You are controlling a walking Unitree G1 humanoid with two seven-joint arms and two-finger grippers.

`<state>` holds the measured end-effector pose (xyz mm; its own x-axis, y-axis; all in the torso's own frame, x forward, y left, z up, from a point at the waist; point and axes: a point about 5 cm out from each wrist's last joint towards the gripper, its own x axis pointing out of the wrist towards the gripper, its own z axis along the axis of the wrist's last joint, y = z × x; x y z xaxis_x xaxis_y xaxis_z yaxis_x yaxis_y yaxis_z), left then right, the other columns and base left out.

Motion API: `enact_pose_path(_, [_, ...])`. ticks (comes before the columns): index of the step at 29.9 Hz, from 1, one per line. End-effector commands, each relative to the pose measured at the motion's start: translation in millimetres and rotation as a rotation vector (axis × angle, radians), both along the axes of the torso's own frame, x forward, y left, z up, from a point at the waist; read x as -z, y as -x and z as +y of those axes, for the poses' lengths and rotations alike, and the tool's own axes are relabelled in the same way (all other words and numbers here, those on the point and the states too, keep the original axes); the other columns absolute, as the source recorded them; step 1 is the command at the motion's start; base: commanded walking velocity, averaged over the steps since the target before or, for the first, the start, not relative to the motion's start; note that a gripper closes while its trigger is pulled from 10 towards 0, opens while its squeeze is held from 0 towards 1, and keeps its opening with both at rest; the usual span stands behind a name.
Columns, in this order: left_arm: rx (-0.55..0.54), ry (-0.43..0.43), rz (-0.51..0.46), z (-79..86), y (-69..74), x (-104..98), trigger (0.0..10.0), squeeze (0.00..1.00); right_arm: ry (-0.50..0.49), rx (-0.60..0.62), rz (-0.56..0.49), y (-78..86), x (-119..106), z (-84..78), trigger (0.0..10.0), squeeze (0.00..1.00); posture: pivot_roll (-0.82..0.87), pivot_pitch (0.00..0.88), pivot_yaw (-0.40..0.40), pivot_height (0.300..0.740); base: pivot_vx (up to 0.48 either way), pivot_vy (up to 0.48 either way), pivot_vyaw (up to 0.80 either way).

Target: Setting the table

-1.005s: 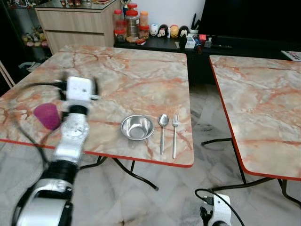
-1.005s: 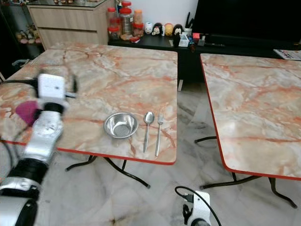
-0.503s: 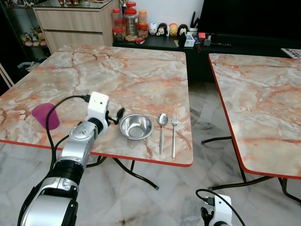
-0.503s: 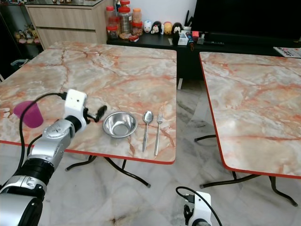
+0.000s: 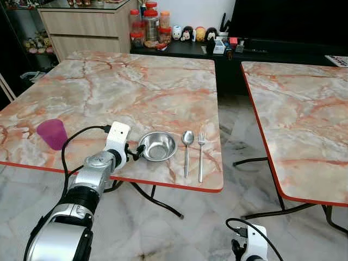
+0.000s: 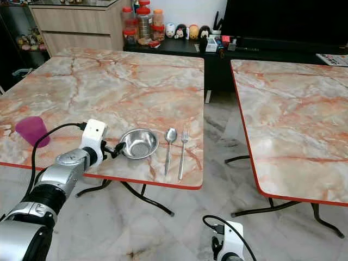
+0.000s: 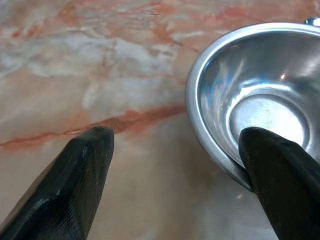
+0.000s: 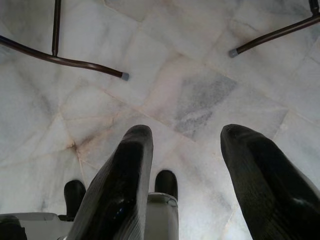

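A steel bowl (image 5: 159,145) sits near the front edge of the marble table (image 5: 136,81). A spoon (image 5: 187,145) and a fork (image 5: 201,155) lie side by side just right of it. At the table's front left stands a purple cup (image 5: 53,134). My left gripper (image 5: 137,154) is open, low over the table at the bowl's left rim. In the left wrist view one finger (image 7: 280,185) is against the bowl's rim (image 7: 200,120) and the other finger (image 7: 75,185) is over bare marble. My right gripper (image 8: 200,190) hangs open above the floor.
A second marble table (image 5: 304,119) stands to the right across a gap of tiled floor. A dark low cabinet (image 5: 179,50) with jars (image 5: 152,24) and figurines runs along the back wall. A wooden sideboard (image 5: 87,27) is at the back left.
My left arm has swung right, away from the purple cup, and come down to the bowl's left rim. The cup, bowl, spoon and fork have stayed put.
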<state>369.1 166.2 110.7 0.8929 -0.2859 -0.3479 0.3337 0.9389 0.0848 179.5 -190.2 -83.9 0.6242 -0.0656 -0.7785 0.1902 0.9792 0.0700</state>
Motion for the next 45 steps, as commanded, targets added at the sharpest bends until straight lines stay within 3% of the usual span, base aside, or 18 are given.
enact_pose_path(1, [0.016, 0.013, 0.015, -6.2, -2.8, -3, 10.0, 0.0, -0.002, 0.008, -0.007, -1.9, -1, -0.2, 10.0, 0.0, 0.03, 0.0, -0.028, 0.725, 0.0, 0.0, 0.0])
enact_pose_path(11, [0.015, 0.199, -0.022, -14.7, -12.1, -28, 10.0, 0.0, -0.004, 0.011, -0.006, -1.7, -1, -0.1, 10.0, 0.0, 0.03, 0.0, -0.027, 0.725, 0.0, 0.0, 0.0])
enact_pose_path(14, [0.011, 0.209, -0.022, -13.4, -14.9, -34, 10.0, 0.0, -0.004, 0.01, -0.006, -1.5, -1, -0.1, 10.0, 0.0, 0.03, 0.0, -0.027, 0.725, 0.0, 0.0, 0.0])
enact_pose_path(17, [0.026, 0.139, -0.018, -13.2, -16.6, -37, 10.0, 0.0, -0.004, 0.01, -0.004, -1.3, -1, 0.3, 10.0, 0.0, 0.04, 0.0, -0.021, 0.725, 0.0, 0.0, 0.0])
enact_pose_path(18, [0.031, 0.013, -0.019, -12.1, -16.6, -33, 10.0, 0.0, -0.005, 0.008, -0.004, -1.7, -1, 0.9, 10.0, 0.0, 0.04, 0.0, -0.02, 0.725, 0.0, 0.0, 0.0])
enact_pose_path(20, [0.036, -0.031, -0.011, -12.6, -16.0, -28, 10.0, 0.0, -0.006, 0.006, -0.005, -2.1, -1, 2.0, 10.0, 0.0, 0.03, 0.0, -0.013, 0.725, 0.0, 0.0, 0.0])
enact_pose_path(25, [0.038, -0.036, 0.025, -18.8, -13.5, -18, 10.0, 0.0, -0.011, 0.005, -0.006, -2.5, -1, 4.4, 10.0, 0.0, 0.03, 0.0, -0.007, 0.725, 0.0, 0.0, 0.0])
enact_pose_path(31, [0.015, -0.119, 0.03, -19.1, -11.7, -8, 10.0, 0.0, -0.009, 0.004, 0.0, -0.4, 0, 4.4, 10.0, 0.0, 0.02, 0.0, -0.002, 0.725, 0.0, 0.0, 0.0])
enact_pose_path(38, [0.015, -0.035, 0.069, -25.2, -9.8, -2, 10.0, 0.0, -0.004, 0.001, 0.012, 4.9, 2, 2.4, 10.0, 0.0, 0.01, 0.0, 0.003, 0.725, 0.0, 0.0, 0.0])
enact_pose_path(39, [0.018, 0.014, 0.083, -27.6, -9.2, -1, 10.0, 0.0, -0.004, 0.002, 0.012, 5.1, 3, 2.3, 10.0, 0.0, 0.02, 0.0, 0.004, 0.725, 0.0, 0.0, 0.0])
enact_pose_path(45, [0.02, 0.121, 0.089, -30.4, -10.7, -6, 10.0, 0.0, -0.006, 0.003, 0.01, 3.9, 2, 3.6, 10.0, 0.0, 0.02, 0.0, 0.0, 0.725, 0.0, 0.0, 0.0])
